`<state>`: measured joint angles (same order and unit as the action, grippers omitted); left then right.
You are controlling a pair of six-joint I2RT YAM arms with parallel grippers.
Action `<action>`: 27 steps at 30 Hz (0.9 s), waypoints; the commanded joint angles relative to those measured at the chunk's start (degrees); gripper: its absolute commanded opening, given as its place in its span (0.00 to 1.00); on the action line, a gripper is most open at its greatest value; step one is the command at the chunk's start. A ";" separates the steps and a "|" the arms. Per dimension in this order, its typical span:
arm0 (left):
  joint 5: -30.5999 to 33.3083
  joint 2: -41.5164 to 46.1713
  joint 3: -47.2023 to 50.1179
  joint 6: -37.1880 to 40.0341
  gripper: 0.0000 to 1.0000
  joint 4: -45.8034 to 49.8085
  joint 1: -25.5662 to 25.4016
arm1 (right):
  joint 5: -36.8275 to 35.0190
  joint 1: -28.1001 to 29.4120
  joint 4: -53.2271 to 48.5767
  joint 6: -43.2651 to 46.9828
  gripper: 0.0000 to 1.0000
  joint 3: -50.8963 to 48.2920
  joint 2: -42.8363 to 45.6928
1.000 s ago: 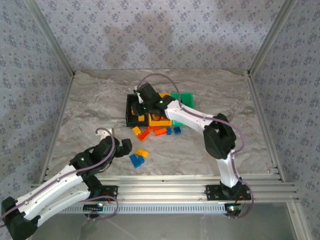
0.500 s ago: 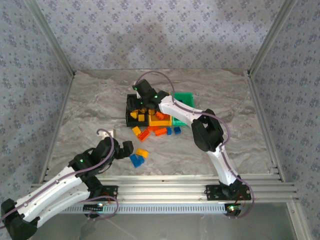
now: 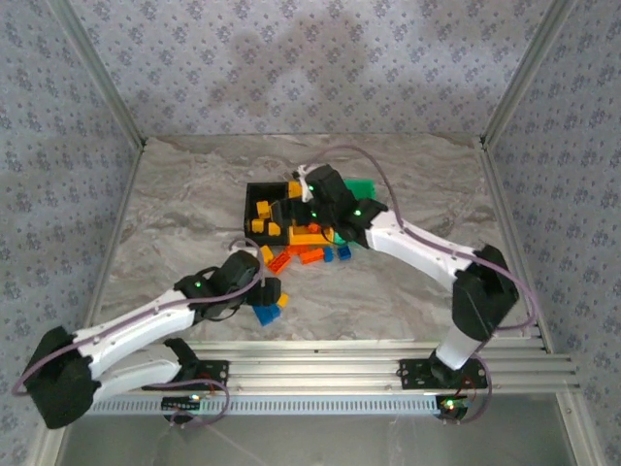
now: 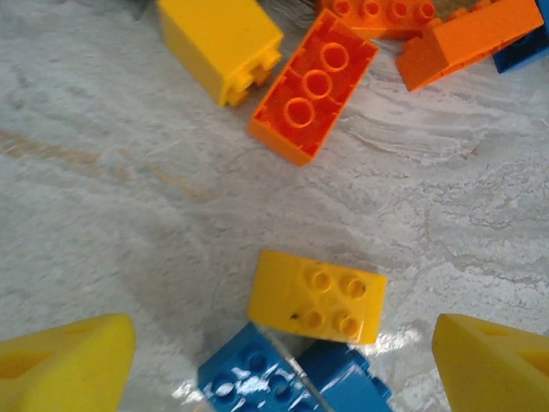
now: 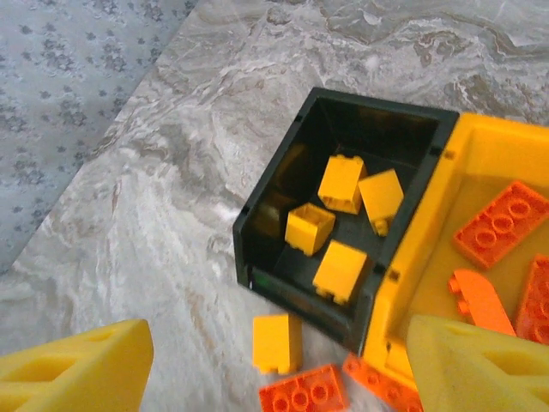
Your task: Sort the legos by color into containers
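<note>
The left tool (image 4: 279, 360) has reached the loose bricks (image 3: 301, 254) on the near side of the black bin (image 5: 257, 249), and the right tool (image 5: 274, 369) has drawn back from that bin. Both gape wide, empty. The right wrist view shows four yellow bricks (image 5: 341, 183) inside the bin; the left wrist view shows a yellow brick (image 4: 317, 296) touching blue ones (image 4: 257, 378).

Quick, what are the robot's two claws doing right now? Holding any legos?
Left gripper: open, holding nothing, with a yellow brick just below it.
Right gripper: open, holding nothing, above the black bin.
</note>
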<state>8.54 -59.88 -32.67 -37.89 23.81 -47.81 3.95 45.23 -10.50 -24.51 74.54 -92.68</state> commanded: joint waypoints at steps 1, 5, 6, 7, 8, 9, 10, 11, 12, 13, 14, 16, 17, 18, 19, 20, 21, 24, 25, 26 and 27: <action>0.20 -4.70 -4.47 4.34 0.87 -2.87 -0.90 | -0.24 -0.30 1.00 -0.93 0.80 -8.10 5.24; 1.01 -11.82 -8.56 6.18 0.81 -0.47 -1.01 | -2.00 -0.78 1.09 -2.00 0.80 -14.91 11.71; 0.60 -12.92 -9.33 6.02 0.81 0.38 -1.18 | -2.14 -0.92 0.84 -2.20 0.81 -16.01 12.84; 0.41 -13.52 -9.64 5.76 0.81 1.18 -1.39 | -2.01 -0.94 0.67 -2.39 0.81 -16.91 13.62; 0.42 -13.84 -9.78 5.12 0.82 2.18 -1.78 | -1.47 -0.86 0.13 -2.47 0.81 -17.63 14.30; 0.60 -13.58 -9.59 4.20 0.82 3.26 -2.09 | -0.58 -0.53 -0.40 -2.38 0.81 -18.35 14.75; 0.77 -12.94 -9.11 3.28 0.83 4.16 -2.27 | 0.41 -0.09 -0.90 -1.90 0.81 -18.83 14.92; 1.06 -11.54 -8.28 2.14 0.85 4.98 -2.29 | 1.10 0.60 -2.01 -1.27 0.81 -19.03 14.90; 1.40 -9.61 -7.13 0.92 0.87 5.78 -2.31 | 1.08 1.70 -3.14 -0.50 0.81 -19.36 14.74; 1.90 -7.33 -6.32 -0.07 0.91 6.48 -2.29 | 0.90 2.87 -3.98 0.33 0.81 -19.71 14.70; 2.57 -4.51 -5.04 -1.25 0.94 7.48 -2.29 | 0.72 4.31 -4.89 1.20 0.81 -20.07 14.51; 4.67 1.07 -3.56 -3.28 0.97 9.74 -2.29 | 0.80 7.03 -6.28 2.20 0.82 -20.20 13.50; 6.09 3.86 -3.08 -4.26 0.99 11.40 -2.14 | 0.73 8.76 -6.87 2.57 0.81 -20.10 12.70; 7.28 6.81 -2.73 -5.20 0.99 12.86 -1.98 | 0.80 10.13 -7.11 2.72 0.82 -20.06 11.69; 8.26 9.29 -2.50 -5.82 1.00 13.99 -1.66 | 0.81 11.60 -7.25 2.98 0.82 -19.73 10.61; 9.36 11.76 -2.28 -6.61 0.99 14.70 -1.35 | 0.81 13.19 -7.38 3.26 0.83 -19.33 9.00; 10.31 13.97 -2.14 -7.13 1.00 16.27 -1.07 | 0.51 14.76 -7.50 3.41 0.83 -18.57 7.38; 11.84 18.27 -1.83 -7.80 1.00 17.62 -0.43 | -3.44 18.01 -8.29 3.27 0.84 -15.69 1.51; 11.93 18.89 -1.72 -7.67 0.99 17.88 -0.20 | -4.72 18.41 -8.47 3.01 0.84 -14.71 -0.22; 11.94 19.21 -1.77 -7.79 1.00 18.22 -0.06 | -5.62 18.72 -8.41 2.36 0.84 -13.53 -2.15; 11.91 19.28 -1.78 -7.81 1.00 18.47 0.03 | -6.13 18.72 -8.00 1.62 0.84 -12.53 -3.83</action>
<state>18.09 -41.06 -35.07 -44.21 38.85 -48.25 1.89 63.68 -16.86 -22.63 58.30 -93.23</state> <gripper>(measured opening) 0.996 0.841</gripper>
